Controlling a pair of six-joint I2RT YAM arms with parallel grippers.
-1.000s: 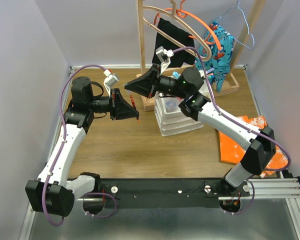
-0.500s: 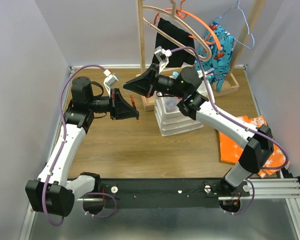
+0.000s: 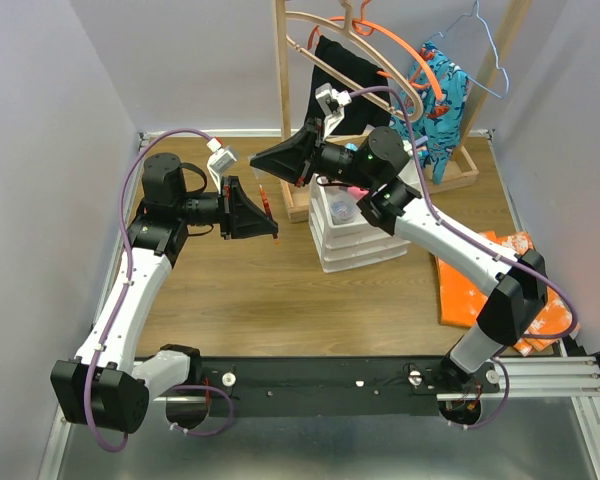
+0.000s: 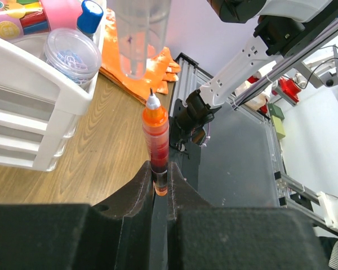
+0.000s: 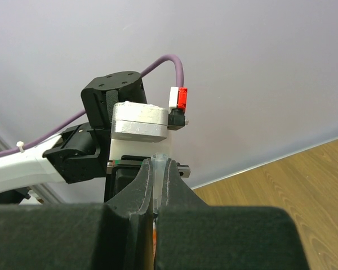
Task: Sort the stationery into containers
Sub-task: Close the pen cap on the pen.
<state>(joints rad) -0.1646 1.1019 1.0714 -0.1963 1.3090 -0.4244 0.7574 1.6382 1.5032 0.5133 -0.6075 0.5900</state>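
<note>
Above the table's [image 3: 230,290] far half, the left gripper [image 4: 159,171] clamps a red pen [image 4: 156,132] while the right gripper [image 5: 158,171] pinches a clear cap [image 5: 160,161].

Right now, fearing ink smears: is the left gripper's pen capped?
Uncapped: the pen shows a bare tip in the left gripper.

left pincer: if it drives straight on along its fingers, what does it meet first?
Most likely the side wall at the right, well past the tip of the orange pen that the left pincer grips. If it misses, the orange cloth comes next.
</note>
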